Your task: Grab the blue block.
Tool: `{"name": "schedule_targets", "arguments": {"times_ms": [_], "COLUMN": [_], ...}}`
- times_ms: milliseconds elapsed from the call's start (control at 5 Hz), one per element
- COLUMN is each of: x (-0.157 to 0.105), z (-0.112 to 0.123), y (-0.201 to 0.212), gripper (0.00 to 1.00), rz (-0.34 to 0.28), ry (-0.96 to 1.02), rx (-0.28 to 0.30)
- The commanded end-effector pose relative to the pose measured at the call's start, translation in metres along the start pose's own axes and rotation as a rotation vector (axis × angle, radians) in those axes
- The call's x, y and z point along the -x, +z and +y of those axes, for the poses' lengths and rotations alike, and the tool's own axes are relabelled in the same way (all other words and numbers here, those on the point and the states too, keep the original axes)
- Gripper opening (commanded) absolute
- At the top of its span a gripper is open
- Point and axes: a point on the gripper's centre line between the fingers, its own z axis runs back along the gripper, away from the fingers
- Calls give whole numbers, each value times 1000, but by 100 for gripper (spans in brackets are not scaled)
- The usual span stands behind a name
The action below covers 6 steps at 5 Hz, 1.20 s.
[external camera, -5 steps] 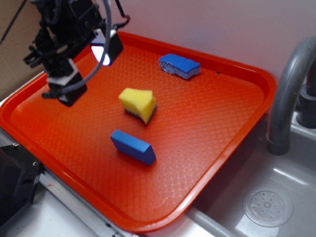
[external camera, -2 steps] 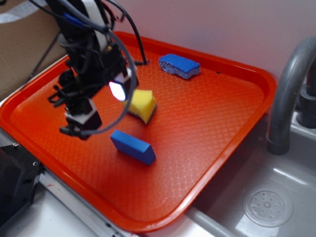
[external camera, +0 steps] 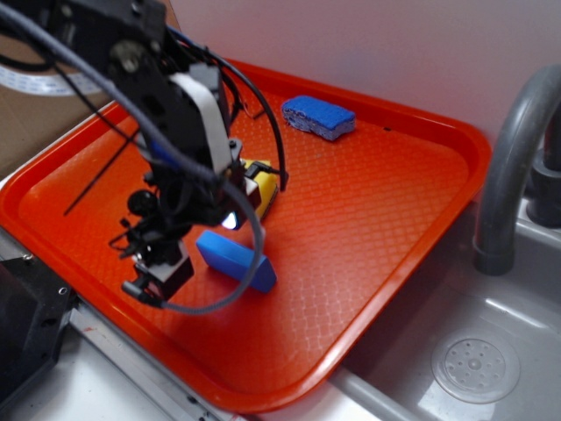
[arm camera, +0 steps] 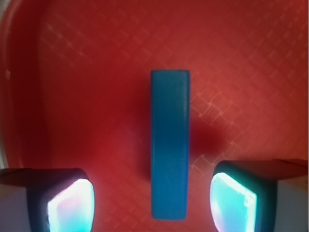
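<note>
The blue block (external camera: 238,260) stands on its long narrow side on the orange tray (external camera: 377,219), front of centre. In the wrist view the blue block (arm camera: 169,145) runs lengthwise away from me, its near end lying between my two fingers. My gripper (external camera: 165,270) hangs low over the block's left end, open and empty. In the wrist view the gripper (arm camera: 152,202) has its jaws spread wide, with a gap of tray showing on each side of the block. Neither finger touches it.
A yellow sponge (external camera: 264,188) sits just behind the block, mostly hidden by my arm. A rough blue sponge (external camera: 318,117) lies at the tray's far edge. A grey faucet (external camera: 515,158) and sink (external camera: 478,355) are on the right. The tray's front rim (external camera: 105,309) is close below the gripper.
The arm has swung from the tray's back left down and forward, so the open gripper now straddles the blue block's end. The block and sponges have not moved.
</note>
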Motion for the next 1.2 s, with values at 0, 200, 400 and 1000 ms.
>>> {"name": "schedule_targets", "arguments": {"times_ms": [0,200,400,1000], "x": [-12,-11,-9,53], "z": [-11,-9,-7,31], "y": [-15,-19,-18,52], "gripper": [100,0,0,0], "rz": [102,124,135,118], "ry": [37,85,128,602], "rx": [-70,-74,-70,-38]}}
